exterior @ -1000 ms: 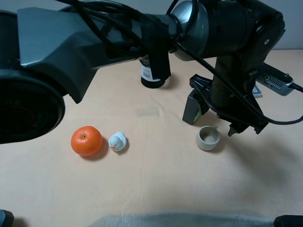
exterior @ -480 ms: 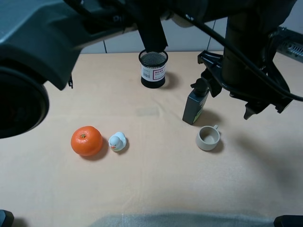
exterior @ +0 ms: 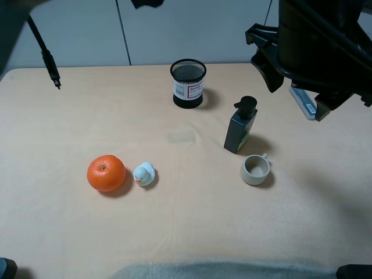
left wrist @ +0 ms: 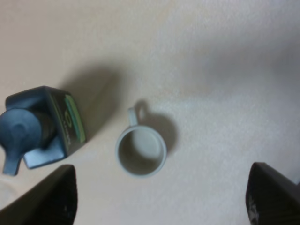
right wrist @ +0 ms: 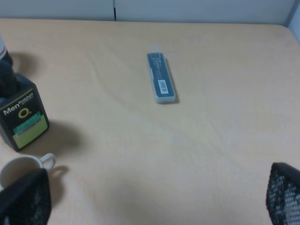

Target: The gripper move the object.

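Observation:
The small beige-grey cup stands upright on the table, its handle towards the back right, and nothing touches it. In the left wrist view the cup lies well below my left gripper, which is open and empty, with its black fingertips far apart. In the exterior view the left arm's black bulk hangs high at the top right, above and behind the cup. My right gripper is open and empty, and the cup sits by one of its fingers.
A dark green pump bottle stands just behind the cup. A black mesh pen holder is at the back centre. An orange and a small duck toy sit at the left. A flat pen case lies at the back right.
The left arm has risen from just beside the cup and pulled up towards the top right. The cup has not moved.

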